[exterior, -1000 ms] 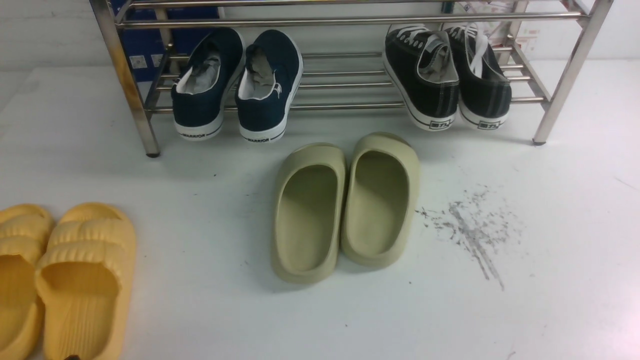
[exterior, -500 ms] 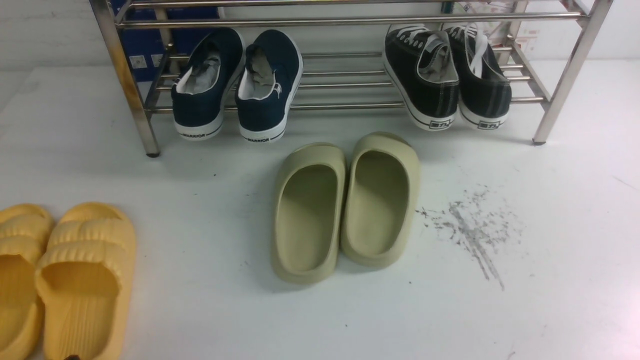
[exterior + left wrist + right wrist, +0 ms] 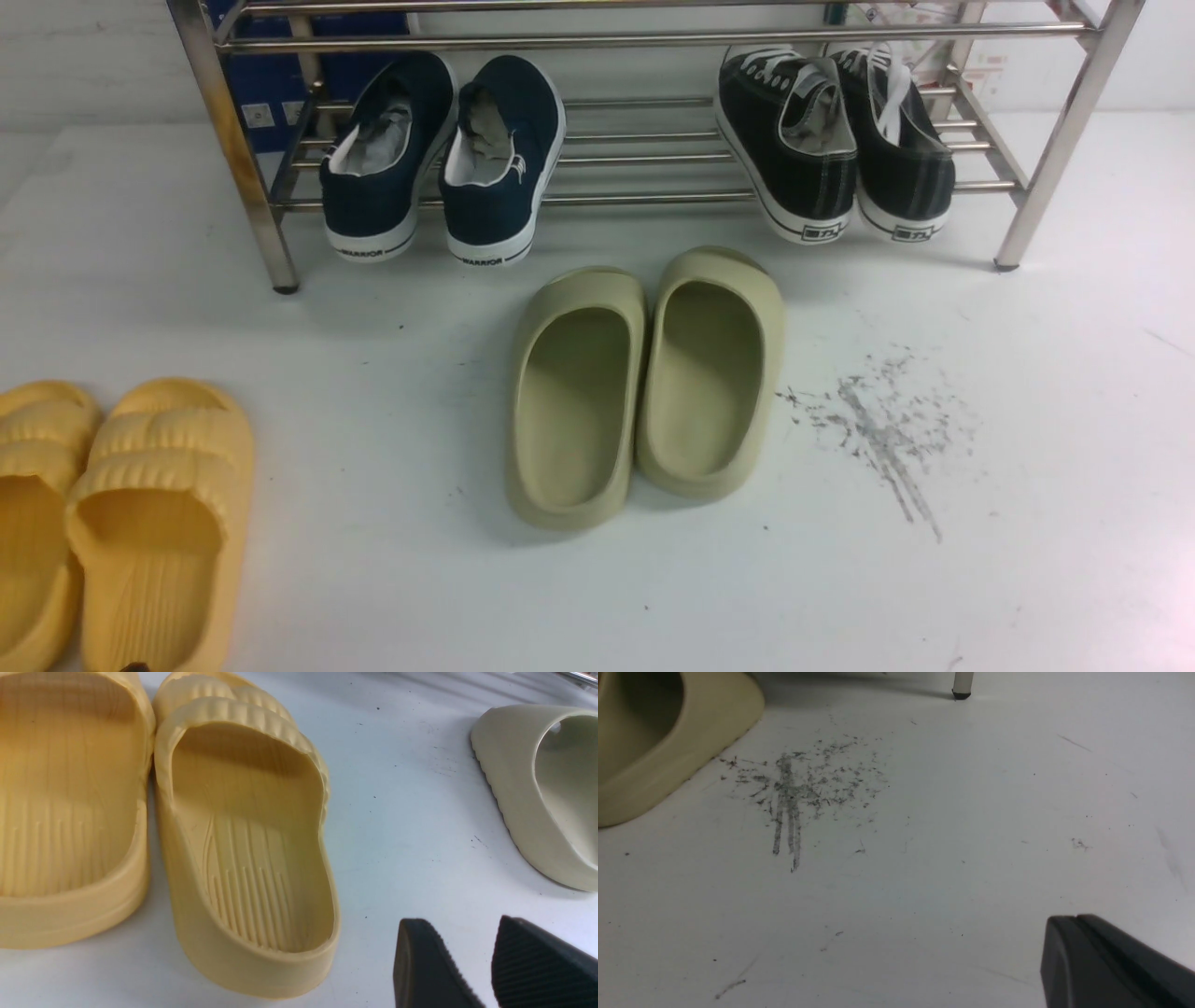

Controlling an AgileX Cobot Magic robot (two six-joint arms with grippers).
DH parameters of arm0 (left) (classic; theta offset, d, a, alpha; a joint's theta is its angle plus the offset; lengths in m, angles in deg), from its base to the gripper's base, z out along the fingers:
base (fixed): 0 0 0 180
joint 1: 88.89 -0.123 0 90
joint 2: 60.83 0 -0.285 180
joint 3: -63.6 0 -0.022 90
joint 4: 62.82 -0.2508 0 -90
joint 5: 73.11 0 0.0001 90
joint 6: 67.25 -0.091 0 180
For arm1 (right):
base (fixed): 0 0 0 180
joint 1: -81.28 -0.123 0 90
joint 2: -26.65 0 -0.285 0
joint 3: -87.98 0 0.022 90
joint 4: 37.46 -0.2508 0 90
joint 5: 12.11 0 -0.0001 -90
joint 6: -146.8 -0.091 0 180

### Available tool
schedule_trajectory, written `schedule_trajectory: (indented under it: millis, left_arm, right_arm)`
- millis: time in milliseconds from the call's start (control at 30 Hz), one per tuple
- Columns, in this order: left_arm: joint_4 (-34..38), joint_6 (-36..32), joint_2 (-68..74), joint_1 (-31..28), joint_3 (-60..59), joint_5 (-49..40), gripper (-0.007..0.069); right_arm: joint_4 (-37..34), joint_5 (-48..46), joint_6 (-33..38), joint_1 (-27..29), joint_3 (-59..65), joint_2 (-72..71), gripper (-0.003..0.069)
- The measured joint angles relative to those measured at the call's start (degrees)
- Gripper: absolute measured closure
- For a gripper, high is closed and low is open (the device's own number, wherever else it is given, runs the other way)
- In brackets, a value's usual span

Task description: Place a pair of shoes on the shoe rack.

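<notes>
Both claws sit low and close in: the left gripper [image 3: 486,961] has its jaws spread with nothing between them, right by the yellow slides [image 3: 243,849], and the right gripper [image 3: 1083,956] is clenched on nothing over the scuffed white tabletop [image 3: 924,858]. Further out are the olive slides [image 3: 644,383]. Way back, well apart from both claws, the black sneakers [image 3: 836,140] sit on the right end of the shoe rack [image 3: 644,39], heels out.

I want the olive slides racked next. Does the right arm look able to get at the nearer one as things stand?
Probably yes. The right gripper, shut and empty, hangs over bare table past the scuff mark, and nothing lies between it and the olive-green slide. It would have to open first.
</notes>
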Motion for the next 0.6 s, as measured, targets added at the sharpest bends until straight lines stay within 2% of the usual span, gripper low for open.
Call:
schedule_trajectory:
  millis: [600]
  left_arm:
    - [0.0, 0.0, 0.0, 0.0, 0.0, 0.0, 0.0386]
  right_arm:
    - [0.0, 0.0, -0.24, 0.0, 0.0, 0.0, 0.0619]
